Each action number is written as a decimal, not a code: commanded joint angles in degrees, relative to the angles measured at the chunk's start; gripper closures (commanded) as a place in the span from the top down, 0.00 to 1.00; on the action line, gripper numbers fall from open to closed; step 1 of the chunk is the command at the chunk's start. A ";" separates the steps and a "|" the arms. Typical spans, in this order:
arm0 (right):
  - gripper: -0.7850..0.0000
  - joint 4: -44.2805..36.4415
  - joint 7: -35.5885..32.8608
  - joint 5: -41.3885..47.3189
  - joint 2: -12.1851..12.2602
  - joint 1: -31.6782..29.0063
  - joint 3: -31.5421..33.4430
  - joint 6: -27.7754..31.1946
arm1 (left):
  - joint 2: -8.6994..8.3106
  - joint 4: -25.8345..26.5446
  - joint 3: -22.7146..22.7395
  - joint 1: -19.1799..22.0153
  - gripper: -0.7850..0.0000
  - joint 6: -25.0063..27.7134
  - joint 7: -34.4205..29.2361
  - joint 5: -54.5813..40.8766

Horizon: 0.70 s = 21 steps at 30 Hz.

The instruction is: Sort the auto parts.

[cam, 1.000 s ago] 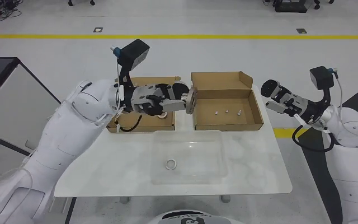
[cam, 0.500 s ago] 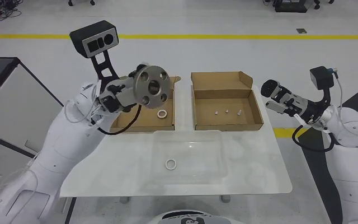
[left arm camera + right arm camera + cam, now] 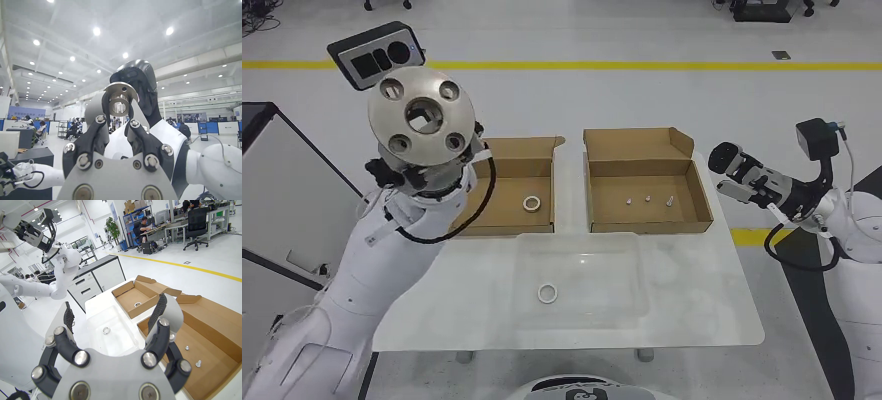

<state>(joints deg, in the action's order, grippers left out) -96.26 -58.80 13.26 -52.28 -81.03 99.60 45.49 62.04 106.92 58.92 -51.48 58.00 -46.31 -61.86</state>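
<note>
My left gripper (image 3: pixel 117 108) is shut on a round metal flange (image 3: pixel 121 87) with a bored hub. It holds the flange (image 3: pixel 424 112) high above the table's left side, disc face up toward the top camera. My right gripper (image 3: pixel 115 313) is open and empty, hanging off the table's right edge (image 3: pixel 724 160) beside the right cardboard box (image 3: pixel 682 208). That box holds three small bolts (image 3: pixel 647 199). The left cardboard box (image 3: pixel 504 195) holds a metal ring (image 3: pixel 532 203). Another ring (image 3: pixel 547 293) lies in the clear tray (image 3: pixel 587 250).
The two boxes stand side by side at the back of the white table (image 3: pixel 692 300), with the clear tray in front of them. A white cabinet (image 3: pixel 272 190) stands off the table's left side.
The left arm has swung up and to the left from above the boxes, carrying the flange and turning its disc face toward the top camera. The right arm has stayed still.
</note>
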 commanded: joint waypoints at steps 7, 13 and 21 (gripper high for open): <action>1.00 0.00 0.00 0.00 0.00 0.00 0.00 0.00 | 1.94 -1.34 0.32 -0.20 0.00 0.00 0.00 1.31; 1.00 0.00 0.00 0.00 0.00 0.00 0.00 0.00 | 1.26 -5.74 0.90 0.20 0.00 -1.39 -1.39 12.80; 1.00 0.00 0.00 0.00 0.00 0.00 0.00 0.00 | -0.21 -6.16 -0.39 0.91 0.00 -0.02 -0.01 18.61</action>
<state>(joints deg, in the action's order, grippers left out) -96.26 -58.80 13.26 -52.28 -81.03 99.60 45.49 61.99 100.67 58.79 -50.70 57.78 -46.53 -43.61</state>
